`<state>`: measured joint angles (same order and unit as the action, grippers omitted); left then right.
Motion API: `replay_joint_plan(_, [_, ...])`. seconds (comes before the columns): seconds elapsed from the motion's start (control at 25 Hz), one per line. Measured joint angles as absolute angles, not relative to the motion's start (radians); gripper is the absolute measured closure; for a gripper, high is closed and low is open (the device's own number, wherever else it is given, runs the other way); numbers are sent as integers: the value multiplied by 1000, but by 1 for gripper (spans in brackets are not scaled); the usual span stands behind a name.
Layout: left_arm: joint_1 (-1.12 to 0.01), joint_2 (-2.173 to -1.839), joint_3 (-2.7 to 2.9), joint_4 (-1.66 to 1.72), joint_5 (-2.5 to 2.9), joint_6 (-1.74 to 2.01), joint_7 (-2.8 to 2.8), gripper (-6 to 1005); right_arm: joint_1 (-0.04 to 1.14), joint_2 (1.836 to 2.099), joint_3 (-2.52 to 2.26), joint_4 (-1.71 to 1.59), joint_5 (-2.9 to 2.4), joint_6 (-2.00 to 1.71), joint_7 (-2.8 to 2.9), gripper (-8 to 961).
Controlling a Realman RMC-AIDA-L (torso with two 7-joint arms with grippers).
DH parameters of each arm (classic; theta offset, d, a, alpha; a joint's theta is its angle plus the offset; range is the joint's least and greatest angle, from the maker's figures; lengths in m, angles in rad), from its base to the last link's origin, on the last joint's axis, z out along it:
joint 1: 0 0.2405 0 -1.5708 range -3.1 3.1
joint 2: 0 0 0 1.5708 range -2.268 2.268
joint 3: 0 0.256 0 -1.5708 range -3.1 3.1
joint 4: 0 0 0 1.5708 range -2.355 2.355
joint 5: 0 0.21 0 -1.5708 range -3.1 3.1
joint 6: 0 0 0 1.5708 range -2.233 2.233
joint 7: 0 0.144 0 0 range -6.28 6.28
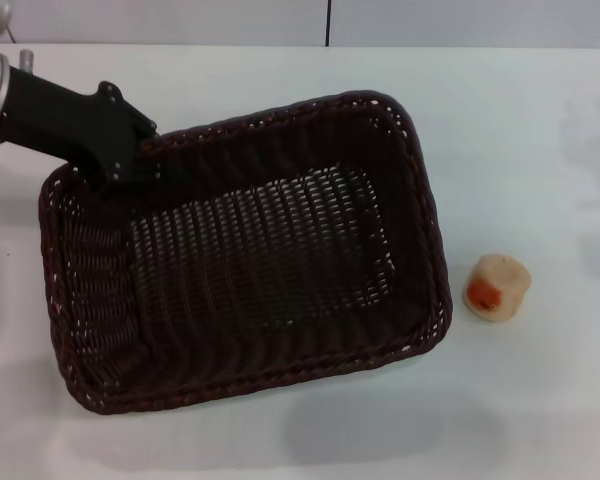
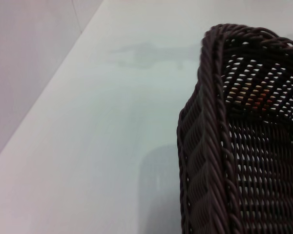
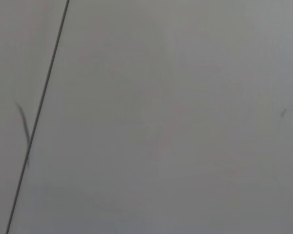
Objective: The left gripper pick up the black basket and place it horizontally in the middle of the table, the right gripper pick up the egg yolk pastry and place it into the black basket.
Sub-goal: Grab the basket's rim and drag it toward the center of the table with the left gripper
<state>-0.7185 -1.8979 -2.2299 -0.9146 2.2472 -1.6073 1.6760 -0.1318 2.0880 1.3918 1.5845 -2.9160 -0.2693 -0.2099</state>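
The black basket (image 1: 425,215) is on the white table (image 1: 540,120), turned at a slant, with a shadow under its near edge. My left gripper (image 1: 130,165) is at the basket's far left corner and is shut on the rim there. The left wrist view shows the far side and far right corner of the basket (image 2: 205,161) close up over the table (image 2: 102,126). The egg yolk pastry (image 1: 497,287) lies on the table to the right of the basket, apart from it, its orange-red patch facing the near left. My right gripper is out of view.
The table's far edge (image 1: 280,46) meets a grey wall with a dark vertical seam (image 1: 329,22). The right wrist view shows only a grey surface with a dark line (image 3: 39,112).
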Motion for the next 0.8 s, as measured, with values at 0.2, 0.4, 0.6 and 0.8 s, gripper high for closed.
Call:
replay_joint_plan(0.2, [-709,-1917,-2230,-917,2285,-1587,1670,833,-231,2089,1398,1710,-2913,-212,-211,572])
replay_joint_plan(0.4, [-687,-1932,-2260,-938,2286,-1556,1667,833,-336,2089,1400,1788,-2911,-200,-210,571])
replay_joint_plan(0.6, [-669,-1956,-2265,-948,2286,-1527,1660,833,-353,2091,1391,1770,-2910,-198,-203,571])
replay_joint_plan(0.8, [-652,-1973,-2266,-949,2287,-1486,1631,833,-354,2091,1389,1752,-2909,-204,-201,571])
